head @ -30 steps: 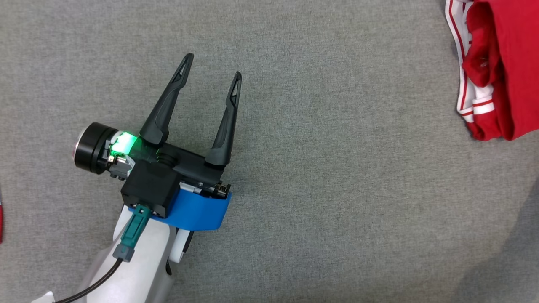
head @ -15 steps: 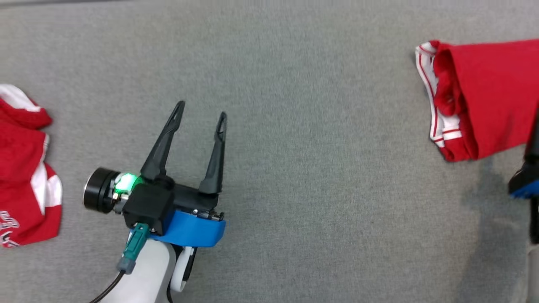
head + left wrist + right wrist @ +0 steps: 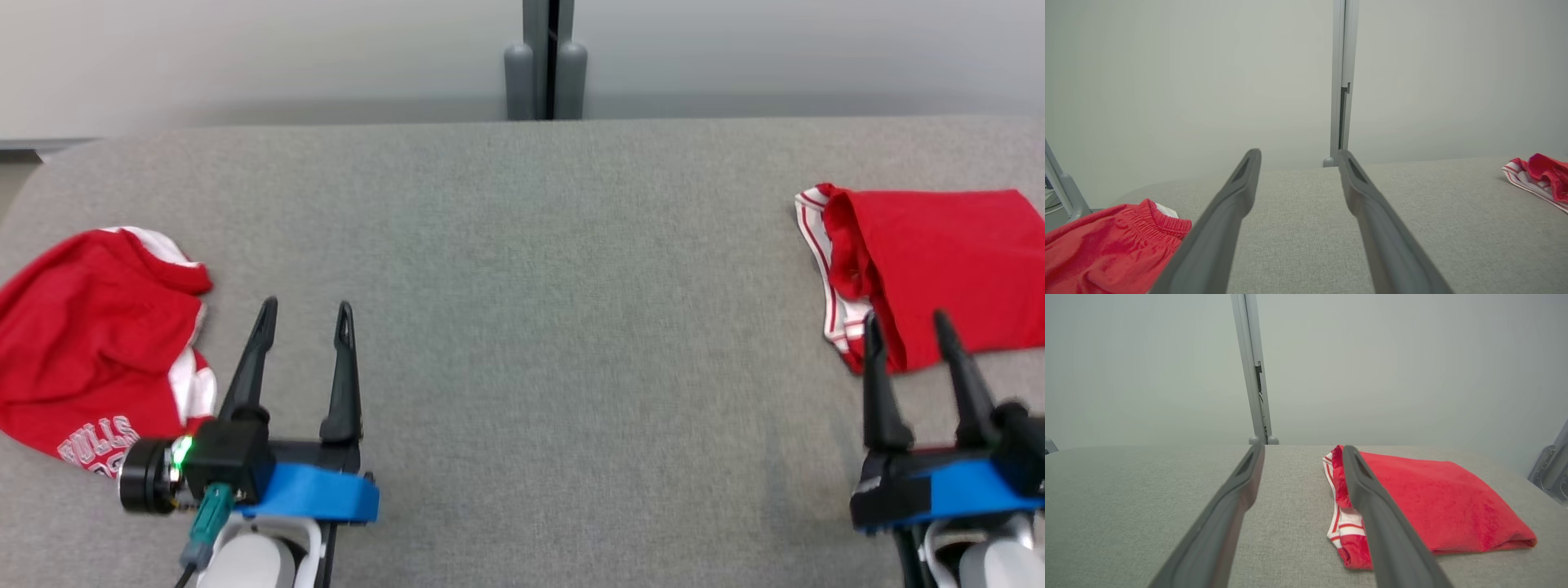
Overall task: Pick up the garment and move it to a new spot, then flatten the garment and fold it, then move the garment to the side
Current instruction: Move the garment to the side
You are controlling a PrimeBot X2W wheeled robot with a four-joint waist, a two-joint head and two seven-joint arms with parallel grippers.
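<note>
The folded garment (image 3: 939, 269), red with white-and-red striped trim, lies flat at the right side of the table (image 3: 522, 245), well apart from the centre. Its right edge is cut off by the border of the head view. A second item, a crumpled garment (image 3: 90, 343) in red with white panels and partly legible white lettering, lies at the far left of the table. Garment count: two.

Gripper count: two, each with two dark fingers. The right gripper (image 3: 907, 318) stands at the near left corner of the folded garment. Its fingers are spread apart and grasp nothing. In the head view the fingertips overlap the garment's near edge; they are above it, not touching it. In the right wrist view one finger crosses in front of the striped trim and hides part of it. The left gripper (image 3: 306, 307) is just beside the crumpled garment, fingers spread and empty, over bare surface.

The table is covered in grey woven fabric and has rounded far corners. Behind it stands a plain pale wall (image 3: 245, 57) with one grey vertical post (image 3: 545, 65) at the middle. Grey metal frame pieces (image 3: 1549, 469) show at the edges of the wrist views, cut off.
</note>
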